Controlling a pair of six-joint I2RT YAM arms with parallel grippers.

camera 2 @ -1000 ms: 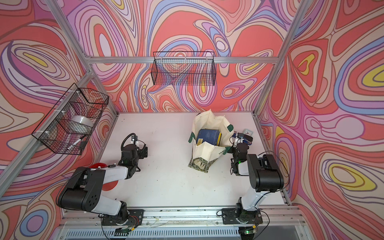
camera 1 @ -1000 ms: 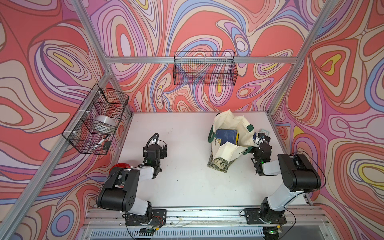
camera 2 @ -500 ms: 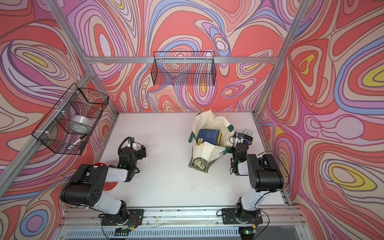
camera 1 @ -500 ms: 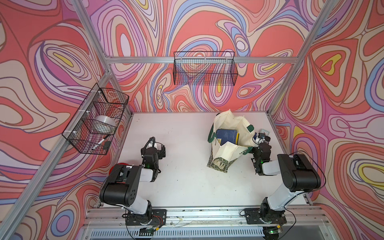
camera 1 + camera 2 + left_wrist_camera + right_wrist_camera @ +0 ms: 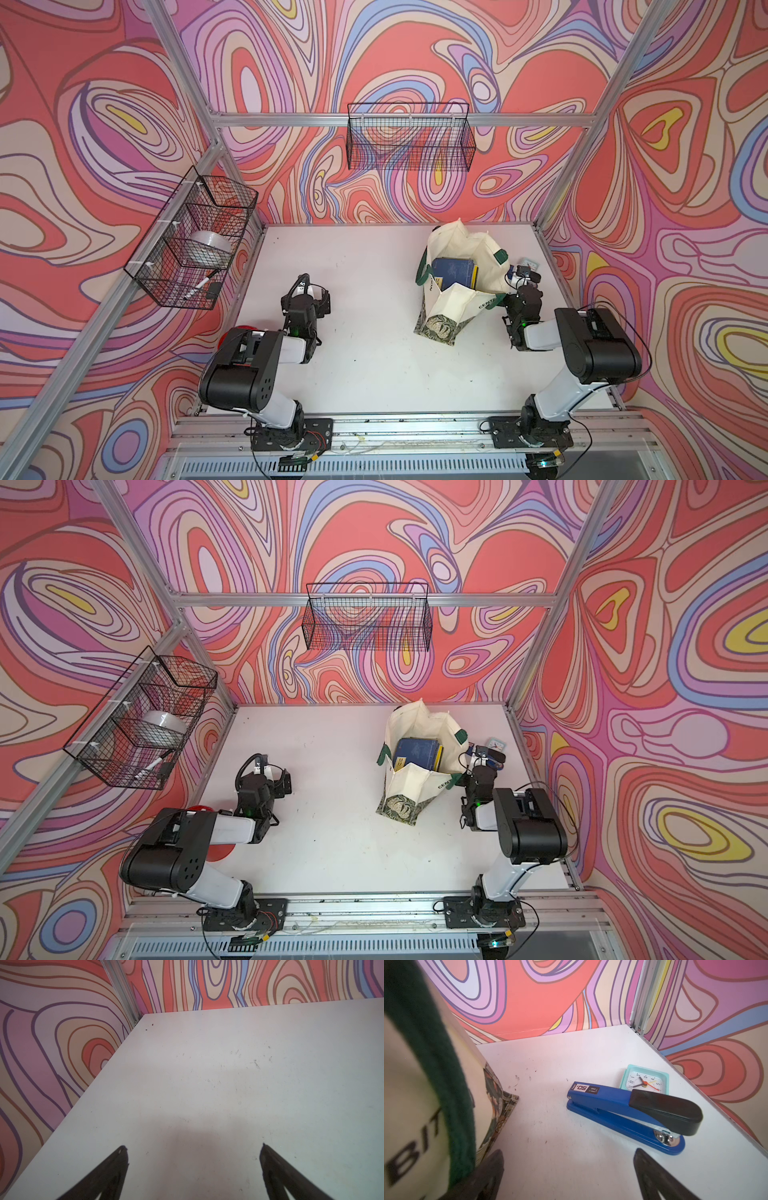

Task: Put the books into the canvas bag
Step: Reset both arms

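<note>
Books (image 5: 453, 272) down inside bag (image 5: 455, 303), right of centre in both top views. Navy covers uppermost, a yellow edge along the pile's right side. Bag upright on bench (image 5: 374, 357), mouth open, leaf-print base toward frame bottom. No book loose on bench in any view. Reads as done, or all but; nothing evident left to load. Number of books in bag: cannot tell from above.

Left claw (image 5: 193, 1147): wide, empty, low over bare bench, pointing toward wall corner at upper left of wrist frame. In a top view, left of centre and well apart from bag. Arm folded low, elbow toward lower left.

Right claw (image 5: 568, 1151): wide, empty, low over bench, just beside bag. Green strap (image 5: 446, 1084) filling left of wrist frame, close against one finger (image 5: 488, 1172); touching or not, cannot tell. Stapler (image 5: 625, 1113) ahead, right of centre, small clock (image 5: 644, 1079) just behind it; neither a task item. Arm folded at right of top views, elbow lower right.

Probably only a pull-back to rest remaining.
</note>
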